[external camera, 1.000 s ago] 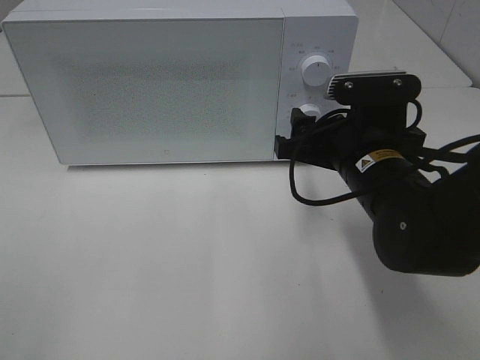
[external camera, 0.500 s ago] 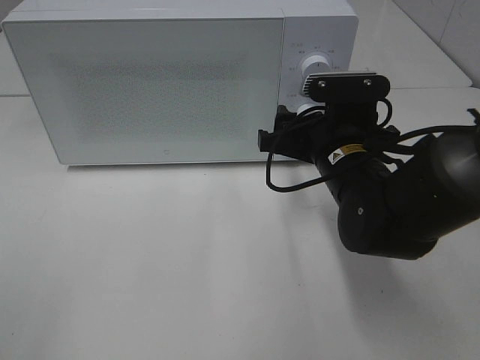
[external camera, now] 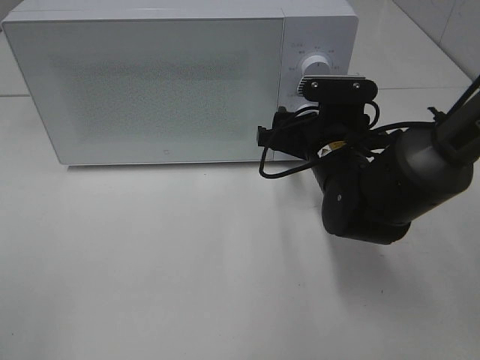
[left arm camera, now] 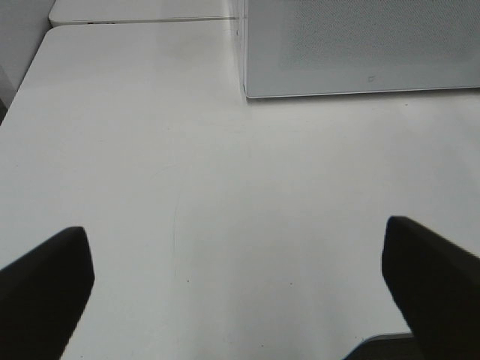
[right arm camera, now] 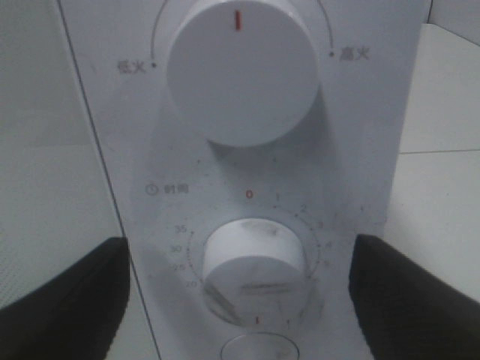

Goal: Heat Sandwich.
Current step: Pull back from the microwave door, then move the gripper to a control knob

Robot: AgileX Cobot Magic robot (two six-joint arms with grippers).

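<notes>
The white microwave (external camera: 150, 82) stands at the back of the table with its door shut. No sandwich shows in any view. My right gripper (external camera: 302, 116) is up against the control panel. In the right wrist view it (right arm camera: 251, 300) is open, with one dark finger (right arm camera: 67, 300) on each side of the lower timer knob (right arm camera: 253, 266) and not touching it. The power knob (right arm camera: 241, 71) sits above it, its red mark pointing up. My left gripper (left arm camera: 236, 292) is open and empty over the bare table, out of the high view.
A round button (right arm camera: 259, 349) sits below the timer knob. The microwave's left front corner (left arm camera: 244, 90) shows in the left wrist view. The white table (external camera: 150, 262) spreads in front of the microwave. A second table surface (external camera: 420, 52) lies behind on the right.
My right arm has moved left and in toward the control panel, and its gripper now covers the lower knob in the high view. The microwave has not moved.
</notes>
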